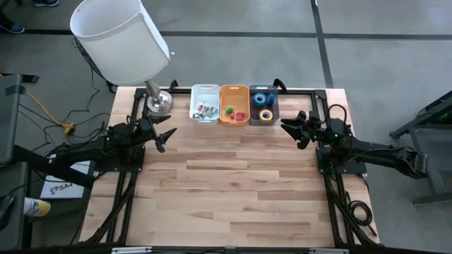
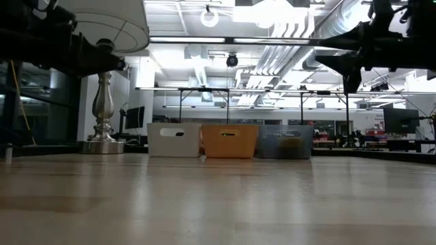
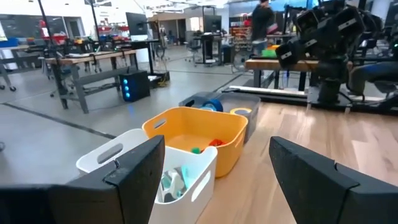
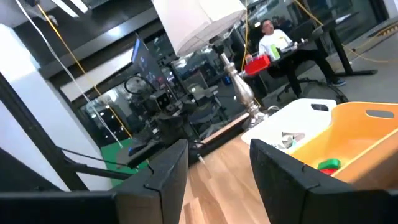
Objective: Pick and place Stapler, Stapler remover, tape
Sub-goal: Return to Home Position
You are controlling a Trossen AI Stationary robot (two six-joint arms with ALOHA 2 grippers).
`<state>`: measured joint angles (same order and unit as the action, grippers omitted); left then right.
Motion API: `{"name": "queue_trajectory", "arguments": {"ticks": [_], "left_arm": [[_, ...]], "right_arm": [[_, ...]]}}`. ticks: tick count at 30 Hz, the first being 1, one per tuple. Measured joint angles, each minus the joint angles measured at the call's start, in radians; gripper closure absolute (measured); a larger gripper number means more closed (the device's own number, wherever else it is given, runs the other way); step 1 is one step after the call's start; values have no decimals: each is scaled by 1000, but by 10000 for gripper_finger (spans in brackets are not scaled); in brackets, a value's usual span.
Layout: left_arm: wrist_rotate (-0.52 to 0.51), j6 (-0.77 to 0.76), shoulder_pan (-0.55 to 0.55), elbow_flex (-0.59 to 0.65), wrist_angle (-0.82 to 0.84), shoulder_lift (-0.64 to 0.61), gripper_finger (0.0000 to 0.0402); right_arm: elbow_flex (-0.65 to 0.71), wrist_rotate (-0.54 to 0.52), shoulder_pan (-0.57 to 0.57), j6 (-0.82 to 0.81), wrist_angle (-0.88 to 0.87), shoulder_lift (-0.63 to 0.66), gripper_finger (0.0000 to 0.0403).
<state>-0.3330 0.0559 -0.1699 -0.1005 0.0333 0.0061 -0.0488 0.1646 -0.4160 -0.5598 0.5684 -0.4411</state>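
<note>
Ring-shaped tape (image 1: 262, 99) in grey plastic bin (image 1: 251, 106) — left gripper (image 1: 167, 139), right gripper (image 1: 292, 134) spread.

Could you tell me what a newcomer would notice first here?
A big white lamp stands on the table, far left. A white bin, yellow bin and grey bin line its far edge. The left end effector and the right end effector hover open at either side.

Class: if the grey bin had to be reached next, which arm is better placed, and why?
Right. The right pincer hangs open beside the grey bin; the left pincer is over by the white bin.
</note>
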Motion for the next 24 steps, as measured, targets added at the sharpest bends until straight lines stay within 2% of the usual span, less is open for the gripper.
{"name": "queue_trajectory", "arguments": {"ticks": [8,15,24], "left_arm": [[-51,-9,0,0,19,0,117],[-125,-19,0,0,18,0,117],[-125,-27,0,0,23,1,117]], "right_arm": [[39,-80,16,16,-104,127,237],[39,-200,17,43,-245,135,237],[39,-246,17,30,-324,135,237]]}}
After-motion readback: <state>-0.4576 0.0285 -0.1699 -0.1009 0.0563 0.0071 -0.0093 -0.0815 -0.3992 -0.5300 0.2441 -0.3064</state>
